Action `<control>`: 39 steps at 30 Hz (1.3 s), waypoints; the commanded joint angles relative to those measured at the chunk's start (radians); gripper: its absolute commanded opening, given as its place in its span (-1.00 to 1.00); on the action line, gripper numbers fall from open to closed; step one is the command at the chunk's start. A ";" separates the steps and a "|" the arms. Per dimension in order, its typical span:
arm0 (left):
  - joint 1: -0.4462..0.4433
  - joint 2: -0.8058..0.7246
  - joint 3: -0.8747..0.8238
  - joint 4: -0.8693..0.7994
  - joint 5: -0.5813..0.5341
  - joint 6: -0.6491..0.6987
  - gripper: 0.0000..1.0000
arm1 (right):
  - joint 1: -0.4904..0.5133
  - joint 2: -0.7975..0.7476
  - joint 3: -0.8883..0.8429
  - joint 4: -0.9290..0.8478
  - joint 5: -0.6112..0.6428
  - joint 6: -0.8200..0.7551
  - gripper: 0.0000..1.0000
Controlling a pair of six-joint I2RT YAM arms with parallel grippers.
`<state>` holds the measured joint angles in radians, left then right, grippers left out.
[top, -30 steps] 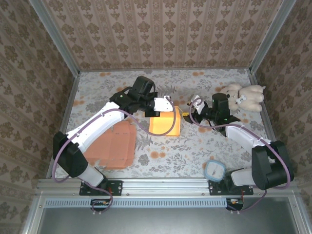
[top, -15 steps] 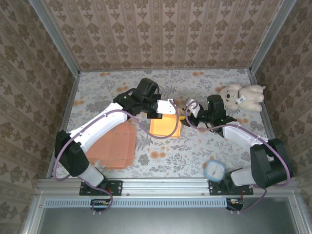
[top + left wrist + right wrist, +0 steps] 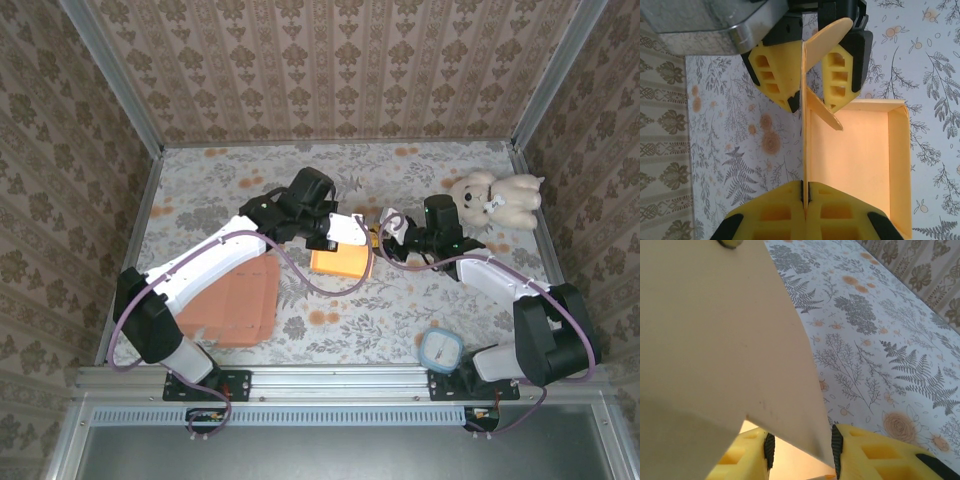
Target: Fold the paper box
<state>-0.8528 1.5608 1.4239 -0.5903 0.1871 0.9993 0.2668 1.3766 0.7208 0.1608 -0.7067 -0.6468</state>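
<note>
Orange paper box (image 3: 338, 262), walls upright

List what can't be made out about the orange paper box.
Top external: the orange paper box's far edge, under the left arm's white wrist.
Right wrist: the box's overall shape; one near panel blocks it.
Left wrist: its lower corner, cut by the frame; whether the right fingers pinch the flap.

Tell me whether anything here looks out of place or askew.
A teddy bear lies at the far right corner of the table, unrelated to folding. On the paper box, one small flap slants inward from the wall that the left gripper pinches. Nothing looks torn or spilled.
</note>
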 commanded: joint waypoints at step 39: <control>0.375 -0.567 -0.450 0.406 -0.352 -1.477 1.00 | 0.020 0.055 0.003 0.003 0.000 -0.117 -0.91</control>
<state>-0.5835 0.9554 0.9218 -0.0284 0.0338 0.0612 0.2806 1.4334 0.7212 0.1314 -0.7101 -0.7349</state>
